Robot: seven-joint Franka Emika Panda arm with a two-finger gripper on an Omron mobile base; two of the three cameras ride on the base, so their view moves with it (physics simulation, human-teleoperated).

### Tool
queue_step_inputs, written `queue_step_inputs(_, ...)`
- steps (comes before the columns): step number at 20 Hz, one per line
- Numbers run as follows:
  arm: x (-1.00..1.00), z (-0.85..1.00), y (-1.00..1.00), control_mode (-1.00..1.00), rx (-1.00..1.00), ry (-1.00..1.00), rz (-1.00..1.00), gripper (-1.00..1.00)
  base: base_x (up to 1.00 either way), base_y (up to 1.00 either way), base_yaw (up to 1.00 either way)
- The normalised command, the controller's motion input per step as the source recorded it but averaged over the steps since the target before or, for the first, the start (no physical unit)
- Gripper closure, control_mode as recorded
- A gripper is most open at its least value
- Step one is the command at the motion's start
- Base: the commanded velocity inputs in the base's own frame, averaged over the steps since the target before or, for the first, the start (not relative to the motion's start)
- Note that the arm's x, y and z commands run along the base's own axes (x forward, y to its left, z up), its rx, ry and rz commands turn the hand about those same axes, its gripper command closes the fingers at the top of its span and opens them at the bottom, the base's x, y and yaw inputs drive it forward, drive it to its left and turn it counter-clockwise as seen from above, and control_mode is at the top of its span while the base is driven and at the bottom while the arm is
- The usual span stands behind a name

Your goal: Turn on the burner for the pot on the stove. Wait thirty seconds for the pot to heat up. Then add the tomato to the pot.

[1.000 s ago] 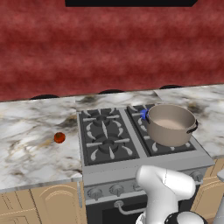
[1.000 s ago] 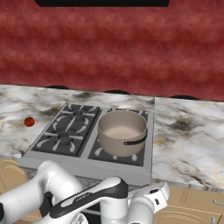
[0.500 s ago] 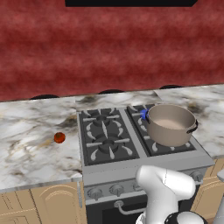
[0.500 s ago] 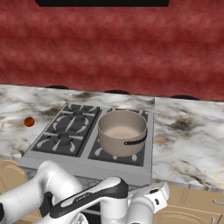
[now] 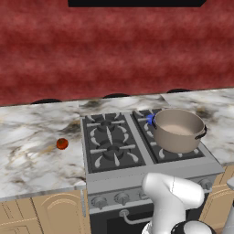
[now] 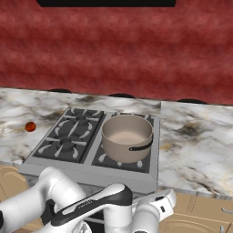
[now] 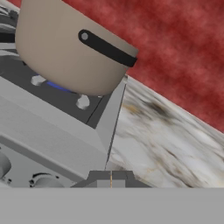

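The pot [image 5: 179, 130] stands on the stove [image 6: 50, 168], on the right side of the cooktop, w/ its pale inside empty. It sits over the burner [image 7: 59, 86] whose blue glow shows under its base in the hand view, and at its back-left edge in the left base view. So the flame is on, I judge, and the pot is there to take the heat directly.

The tomato [image 5: 62, 144] lies on the marble counter [image 5: 32, 155], left of the stove and well apart from the pot. It is not yet touched; probably it waits there until the heating time is over.

The gripper [image 7: 110, 178] is low, in front of the stove's right front corner, near the knob row [image 5: 122, 198]. Its fingertips are pressed together, nothing between them. This fits w/ a knob just turned, not w/ a pick-up: a closed tip is enough to push or rotate a knob. The hand camera looks up at the pot's side and its dark handle [image 7: 106, 48], so the hand is below the cooktop level.

My judgement: step 1 is done and the waiting step is in hand, approx. a third of the task. Next move needs the arm to go far left to the tomato, w/ fingers spread first. Risk: the tomato is round and glossy, so it can roll or slip.
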Motion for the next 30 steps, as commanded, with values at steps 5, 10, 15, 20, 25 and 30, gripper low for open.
queue_step_inputs(5,-0.39,0.1,0.16,-1.0,0.04,0.01,-0.01,1.0,0.0,0.0,0.0)
queue_step_inputs(10,-0.23,0.91,0.01,-1.0,-0.1,0.0,-0.01,1.0,0.0,0.0,0.0)
queue_step_inputs(15,-0.11,1.0,-0.23,-1.0,-0.21,-0.01,0.09,1.0,0.0,0.0,0.0)
queue_step_inputs(20,0.0,1.0,-0.1,-1.0,-0.1,0.1,0.12,1.0,0.0,0.0,0.0)
queue_step_inputs(25,0.04,1.0,0.14,-1.0,-0.14,0.57,0.1,-1.0,0.0,0.0,0.0)
queue_step_inputs(30,0.06,1.0,0.17,-1.0,-0.15,0.61,0.04,-1.0,0.0,0.0,0.0)
